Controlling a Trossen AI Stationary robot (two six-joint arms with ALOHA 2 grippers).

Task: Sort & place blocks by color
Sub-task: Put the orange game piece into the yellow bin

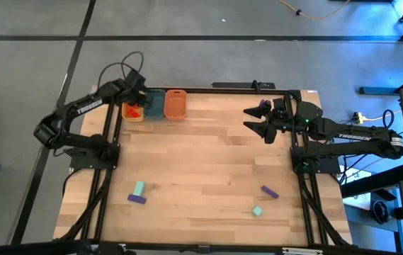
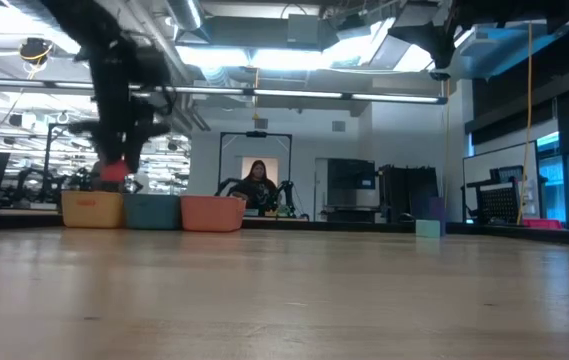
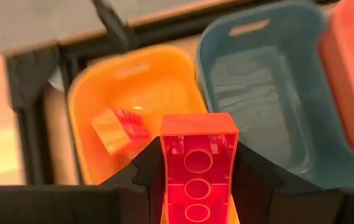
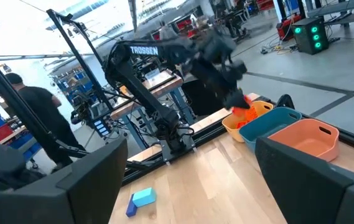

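Left pincer with orange-red block above yellow tub rim.

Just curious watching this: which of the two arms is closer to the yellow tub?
The left. The left gripper hangs right over the yellow tub, holding an orange-red block. The right gripper waits open across the table.

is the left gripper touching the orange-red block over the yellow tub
Touching: in the left wrist view the left gripper jaws press both sides of the orange-red block.
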